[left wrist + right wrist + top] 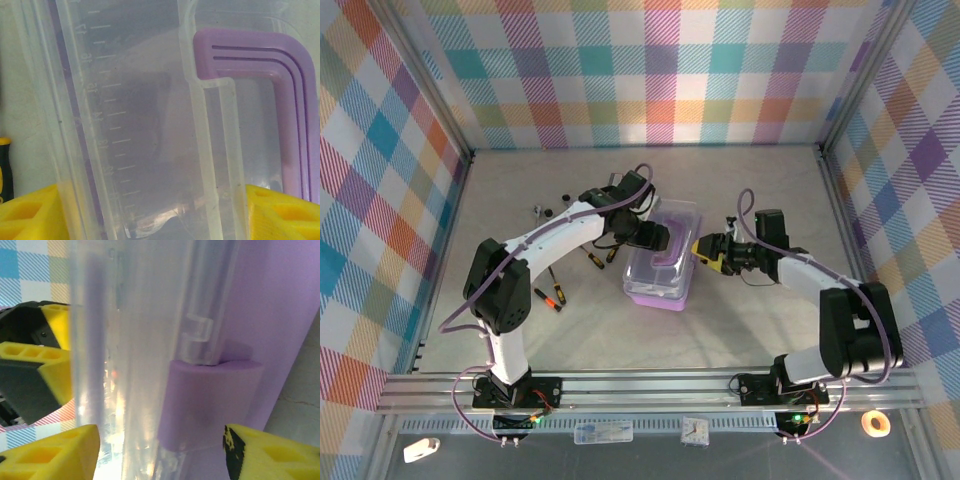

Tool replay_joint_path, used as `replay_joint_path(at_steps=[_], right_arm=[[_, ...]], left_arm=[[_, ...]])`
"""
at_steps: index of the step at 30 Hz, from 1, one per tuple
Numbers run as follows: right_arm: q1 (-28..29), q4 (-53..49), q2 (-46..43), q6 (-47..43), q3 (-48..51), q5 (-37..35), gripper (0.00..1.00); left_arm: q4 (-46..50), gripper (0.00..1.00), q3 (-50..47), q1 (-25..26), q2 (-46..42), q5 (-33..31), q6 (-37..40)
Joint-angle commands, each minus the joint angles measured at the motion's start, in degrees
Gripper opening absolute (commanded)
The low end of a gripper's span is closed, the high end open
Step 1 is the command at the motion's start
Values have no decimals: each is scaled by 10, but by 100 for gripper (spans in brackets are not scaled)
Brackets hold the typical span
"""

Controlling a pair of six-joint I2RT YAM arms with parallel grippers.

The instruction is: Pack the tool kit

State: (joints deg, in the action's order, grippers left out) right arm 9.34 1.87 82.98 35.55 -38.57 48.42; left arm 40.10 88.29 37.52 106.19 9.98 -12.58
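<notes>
Two pincers (pixel 665 238) (pixel 698 250) spread, tool kit (pixel 665 270) between them, lid between each one's fingers.

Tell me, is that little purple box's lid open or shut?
Looks shut. The box has both pincers at its clear lid, and no gap shows clearly.

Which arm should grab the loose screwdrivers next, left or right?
Left, probably. The black-and-orange-handled screwdrivers lie on the table left of the purple box with the clear lid, on the left gripper side; the right gripper would have to cross the box.

free: far table (pixel 620 170) | blocked: tool kit (pixel 665 262) mid-table; screwdrivers (pixel 552 292) left of it
</notes>
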Motion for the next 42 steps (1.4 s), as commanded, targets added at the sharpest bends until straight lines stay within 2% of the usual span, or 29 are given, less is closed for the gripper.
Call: replay_joint_path(at_steps=[1,5,8,13,14,17,20,22,31,33,35,36,38,42], right_arm=[[-3,70,41,15,20,37,69],[-4,198,88,52,40,101,70],[-2,257,113,79,42,129,69],[-2,240,100,61,31,149,70],[-2,250,108,71,27,164,69],[-2,367,118,145,43,196,67],[3,376,112,148,43,207,67],[4,440,112,197,48,220,65],[9,736,76,442,39,243,63],[11,728,46,434,34,245,63],[17,671,28,393,27,246,62],[20,681,30,398,27,250,61],[20,778,36,450,38,243,60],[20,787,26,437,52,239,58]], left_arm=[[42,55,-58,-31,43,0,9],[28,55,-79,-42,34,27,17],[24,53,-88,-46,31,42,23],[24,52,-91,-46,34,51,32],[23,52,-90,-46,34,55,34],[22,52,-86,-46,37,56,33],[20,52,-83,-46,40,56,30],[19,52,-81,-46,45,55,27],[33,51,-79,-33,74,-50,4],[38,50,-80,-33,81,-75,1],[40,50,-82,-33,86,-90,-1],[41,50,-83,-33,88,-95,-1],[46,49,-83,-33,93,-112,-3],[60,48,-76,-33,104,-139,-2]])
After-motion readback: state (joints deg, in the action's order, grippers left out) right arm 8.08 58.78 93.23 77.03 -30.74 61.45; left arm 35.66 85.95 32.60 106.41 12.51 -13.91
